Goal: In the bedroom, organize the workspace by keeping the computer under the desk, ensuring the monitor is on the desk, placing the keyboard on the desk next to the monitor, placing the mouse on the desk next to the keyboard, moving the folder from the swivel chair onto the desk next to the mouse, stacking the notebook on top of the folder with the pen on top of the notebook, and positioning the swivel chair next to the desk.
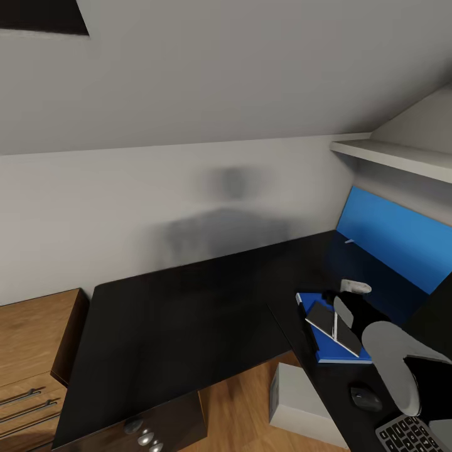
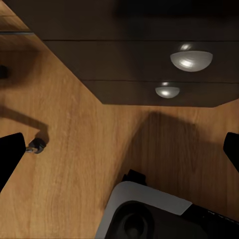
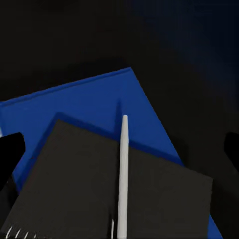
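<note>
**Pen on notebook, notebook on folder, at the desk's right wing**

The black desk (image 1: 182, 320) runs along the white wall and turns toward me on the right. There the blue folder (image 1: 331, 348) lies flat on the top, the grey notebook (image 1: 326, 320) on it at a skew, and the white pen (image 1: 336, 326) lies along the notebook. From the right wrist the pen (image 3: 122, 174) crosses the notebook (image 3: 74, 189), with folder (image 3: 89, 99) showing past its edges.

The right gripper (image 3: 119, 149) hangs over this stack, fingers spread wide, gripping nothing. The left gripper (image 2: 119, 149) is likewise spread and empty, above the wood floor (image 2: 74, 149) by the silver drawer knobs (image 2: 191, 59).

Nearer me on the desk sit the mouse (image 1: 365, 397) and a corner of the keyboard (image 1: 408, 434). The computer (image 1: 300, 402) stands on the floor beside the desk's edge.
</note>
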Tool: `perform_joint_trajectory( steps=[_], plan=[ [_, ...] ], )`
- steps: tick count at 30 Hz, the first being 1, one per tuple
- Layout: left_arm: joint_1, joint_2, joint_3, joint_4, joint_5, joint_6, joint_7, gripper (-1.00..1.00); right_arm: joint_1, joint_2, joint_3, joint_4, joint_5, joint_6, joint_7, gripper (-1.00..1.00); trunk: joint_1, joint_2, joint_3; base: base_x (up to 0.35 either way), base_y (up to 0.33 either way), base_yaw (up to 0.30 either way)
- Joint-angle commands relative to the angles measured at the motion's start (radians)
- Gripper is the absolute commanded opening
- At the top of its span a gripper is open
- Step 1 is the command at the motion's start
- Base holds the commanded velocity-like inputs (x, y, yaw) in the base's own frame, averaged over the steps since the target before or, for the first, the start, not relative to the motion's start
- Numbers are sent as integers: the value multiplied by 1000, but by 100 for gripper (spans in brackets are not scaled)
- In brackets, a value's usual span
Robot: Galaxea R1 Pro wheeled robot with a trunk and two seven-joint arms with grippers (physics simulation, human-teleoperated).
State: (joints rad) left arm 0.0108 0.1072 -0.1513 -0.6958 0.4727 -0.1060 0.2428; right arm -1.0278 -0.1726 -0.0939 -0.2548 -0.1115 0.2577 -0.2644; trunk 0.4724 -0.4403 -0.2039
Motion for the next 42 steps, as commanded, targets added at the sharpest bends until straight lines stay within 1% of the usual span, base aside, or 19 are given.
perform_joint_trajectory(
  steps=[1, 3, 4, 5, 6, 7, 8, 10, 11, 12, 13, 14, 15, 17, 22, 23, 24, 29, 42],
  plan=[
    [0, 2, -8, -1, 11, -5, 9, 100, 23, 1, 1, -56, -11, 15, -5, 100, 1, -2, -2, 0, 0, 0],
    [0, 2, -8, -1, 11, -4, 10, 100, 92, 14, 1, -201, -10, 76, -8, 100, 1, -2, -2, 0, 0, 0],
    [0, 2, -8, -1, 11, -4, 9, 100, 164, 25, 1, -356, -9, 154, -11, 100, 1, -2, -2, 0, 0, 0],
    [0, 2, -8, -1, 11, -4, 9, 100, 192, 29, 1, -417, -9, 184, -14, 100, 1, -2, -2, 0, 0, 0],
    [0, 2, -8, -1, 10, -5, 9, 100, 291, 46, 0, -616, -10, 277, -33, 100, 1, -2, -2, 0, 0, 0],
    [-1, 2, -8, -1, 10, -5, 9, 100, 353, 60, 0, -731, -11, 328, -49, 100, 1, -2, -2, 0, 0, 0],
    [-1, 2, -8, -1, 10, -5, 9, 100, 431, 86, 1, -868, -13, 384, -73, 100, 1, -2, -2, 0, 0, 0],
    [-1, 2, -8, -1, 10, -6, 9, 100, 493, 133, 2, -975, -12, 424, -92, 100, 1, -2, -2, 0, 0, 0],
    [0, 2, -8, -1, 9, -6, 9, 100, 502, 145, 4, -993, -12, 430, -95, 100, 1, -2, -2, 0, 0, 0],
    [-1, 2, -8, -1, 9, -6, 9, 100, 518, 166, 7, -1021, -12, 438, -98, 100, 1, -2, -2, 0, 0, 0],
    [0, 2, -8, -1, 9, -6, 8, 100, 524, 175, 9, -1030, -12, 441, -100, 100, 1, -2, -2, 0, 0, 0],
    [0, 2, -8, -2, 9, -6, 8, 100, 538, 196, 21, -1048, -11, 447, -103, 100, 1, -2, -2, 0, 0, 0],
    [0, 2, -8, -2, 9, -6, 7, 100, 543, 203, 37, -1045, -11, 448, -104, 100, 1, -2, -2, 0, 0, 0],
    [0, 2, -8, -2, 9, -6, 7, 100, 545, 207, 58, -1039, -11, 448, -105, 100, 1, -2, -2, 0, 0, 0],
    [-1, 2, -8, -2, 9, -6, 8, 100, 547, 216, 85, -1034, -20, 445, -102, 100, 1, -2, -2, 0, 0, 0],
    [0, 2, -8, -1, 9, -6, 8, 100, 548, 231, 89, -1034, -23, 443, -102, 100, 1, -2, -2, 0, 0, 0],
    [0, 2, -8, -1, 10, -6, 8, 100, 548, 235, 90, -1034, -23, 442, -102, 100, 1, -2, -2, 0, 0, 0],
    [0, 8, -5, 1, 16, -5, 12, 100, 548, 244, 96, -1035, -24, 438, -102, 100, 1, -2, 0, -117, 0, 32],
    [-1, 8, -4, 1, 17, -6, 13, 100, 549, 245, 106, -1034, -22, 437, -104, 100, 1, -2, -2, -330, 0, 249]
  ],
)
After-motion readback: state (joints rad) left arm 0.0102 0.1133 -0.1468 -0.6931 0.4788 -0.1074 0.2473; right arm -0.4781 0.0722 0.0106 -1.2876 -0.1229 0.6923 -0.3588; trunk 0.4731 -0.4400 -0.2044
